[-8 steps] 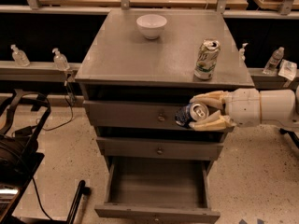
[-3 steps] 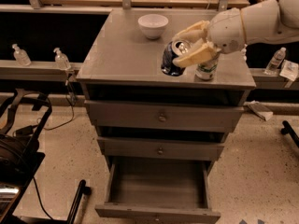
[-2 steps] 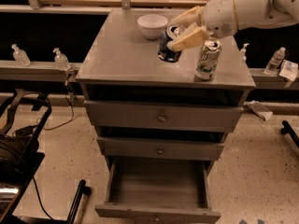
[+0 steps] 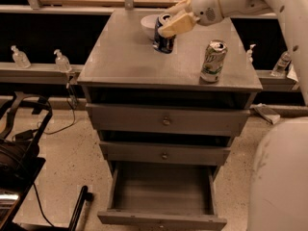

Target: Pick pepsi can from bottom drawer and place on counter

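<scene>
— Claw (image 4: 167, 22) position?
— Over the far half of the worktop (image 4: 130, 57), near its middle, both fingers clamped on the upper part of the pepsi can (image 4: 163, 38).
— Is the can set down?
— Its base is at the surface; whether it touches, I cannot tell. A white bowl (image 4: 148, 22) sits just behind it, to the left.
— Anything else?
— A green-and-white can (image 4: 213, 60) stands upright near the front right corner, well apart. The bottom drawer (image 4: 161, 196) hangs open below the front edge.
</scene>
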Action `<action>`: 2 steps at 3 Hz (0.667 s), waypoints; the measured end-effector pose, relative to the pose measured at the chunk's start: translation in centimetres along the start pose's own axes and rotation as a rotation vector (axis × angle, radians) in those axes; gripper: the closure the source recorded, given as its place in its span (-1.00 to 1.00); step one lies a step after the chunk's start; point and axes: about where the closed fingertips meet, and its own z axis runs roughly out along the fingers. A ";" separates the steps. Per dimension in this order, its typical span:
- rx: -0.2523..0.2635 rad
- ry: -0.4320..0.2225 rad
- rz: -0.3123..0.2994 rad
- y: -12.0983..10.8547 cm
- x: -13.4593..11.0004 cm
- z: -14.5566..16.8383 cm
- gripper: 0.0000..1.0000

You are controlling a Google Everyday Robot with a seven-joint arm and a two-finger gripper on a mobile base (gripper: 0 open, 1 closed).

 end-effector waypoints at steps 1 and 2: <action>0.020 0.010 0.087 -2.1 1.1 1.8 1.00; 0.074 0.011 0.149 -4.4 2.0 1.8 1.00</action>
